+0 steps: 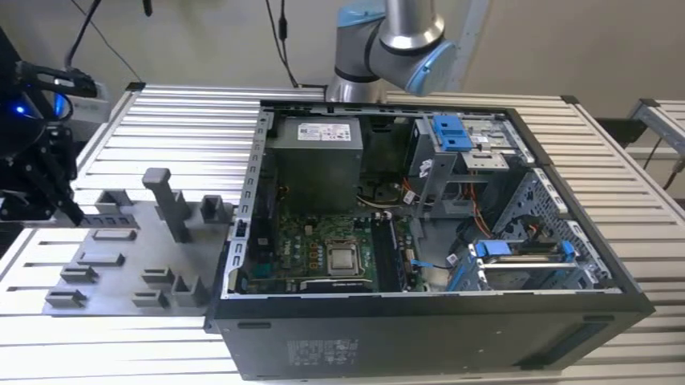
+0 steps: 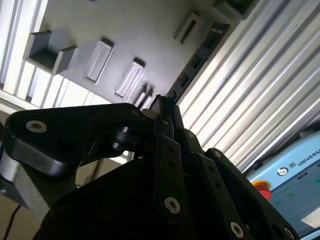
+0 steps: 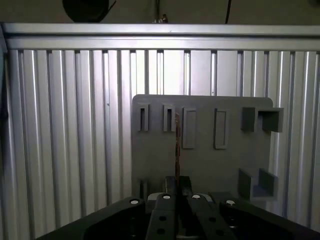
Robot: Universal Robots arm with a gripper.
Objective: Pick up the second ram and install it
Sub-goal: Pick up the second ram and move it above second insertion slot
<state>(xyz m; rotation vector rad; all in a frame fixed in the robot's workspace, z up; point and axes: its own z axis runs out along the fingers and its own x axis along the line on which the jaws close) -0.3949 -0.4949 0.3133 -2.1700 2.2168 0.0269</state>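
Second ram point(image 3: 177, 140), edge-on in tightly closed gripper point(image 3: 177, 184), over grey holder tray point(image 1: 112, 281) at exterior view's left. Likely best carried square and level, clear of holder blocks point(image 1: 172, 204).

One ram point(image 2: 196, 61), one case point(image 1: 428, 345), one tray point(image 1: 118, 282)
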